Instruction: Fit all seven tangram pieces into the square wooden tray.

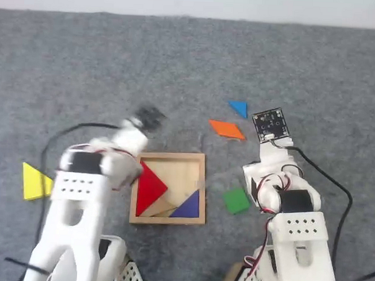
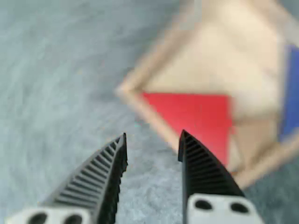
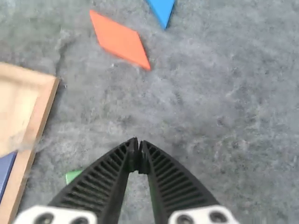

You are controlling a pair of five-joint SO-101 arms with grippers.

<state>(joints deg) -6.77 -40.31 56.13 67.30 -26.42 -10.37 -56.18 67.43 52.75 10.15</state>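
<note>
Left gripper (image 2: pixel 152 149), jaws apart, empty, hangs at left rim of tray (image 1: pixel 174 156) by seated red triangle (image 1: pixel 150 185); right gripper (image 3: pixel 138 156), jaws together, empty, near green square (image 1: pixel 236 200); judged mid-task; next: grasp yellow triangle (image 1: pixel 33 182) lying left of tray.

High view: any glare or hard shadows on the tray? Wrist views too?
High view: even light, no glare on the wooden tray, shadows soft. Left wrist view: red triangle evenly lit, no hotspot. Right wrist view: orange parallelogram flat-lit, no hard shadow.
</note>
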